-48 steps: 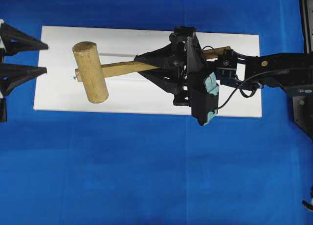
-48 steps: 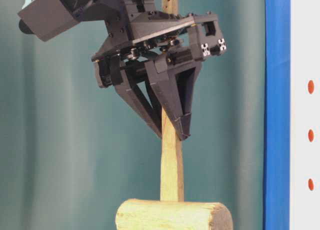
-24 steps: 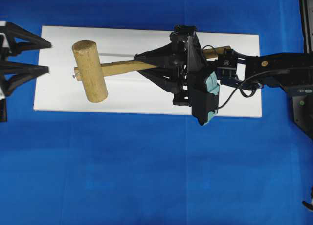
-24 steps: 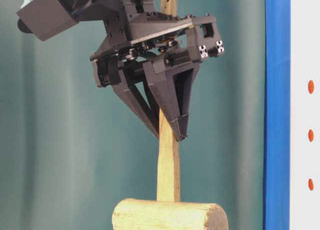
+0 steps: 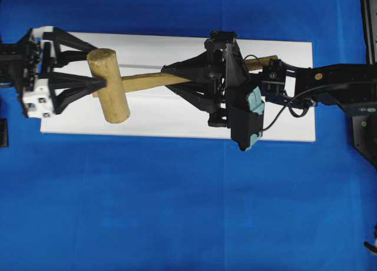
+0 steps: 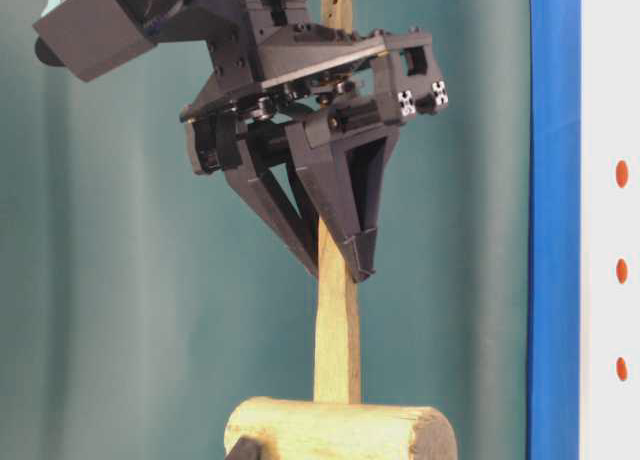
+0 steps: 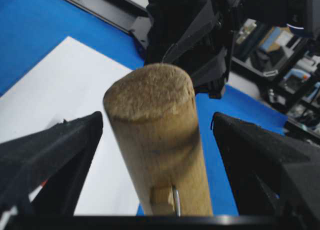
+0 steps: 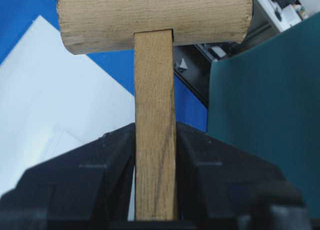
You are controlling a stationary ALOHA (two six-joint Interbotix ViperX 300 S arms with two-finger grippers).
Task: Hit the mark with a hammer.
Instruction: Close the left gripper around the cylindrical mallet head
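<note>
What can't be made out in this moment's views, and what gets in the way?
- Overhead: no red dots visible on the white board; the hammer and both arms cover parts of it.
- Table-level: three red dots show, too small to tell which is biggest; the hammer head is cut off by the bottom edge.
- Left wrist: whether the open left gripper touches the head is unclear.

Showing matte black angular links on both arms, tapering triangular fingers (image 5: 70, 85), a white screw-studded block behind the left gripper (image 5: 94, 68), a teal-edged camera box and looping black cable near the right gripper (image 5: 177, 76).
</note>
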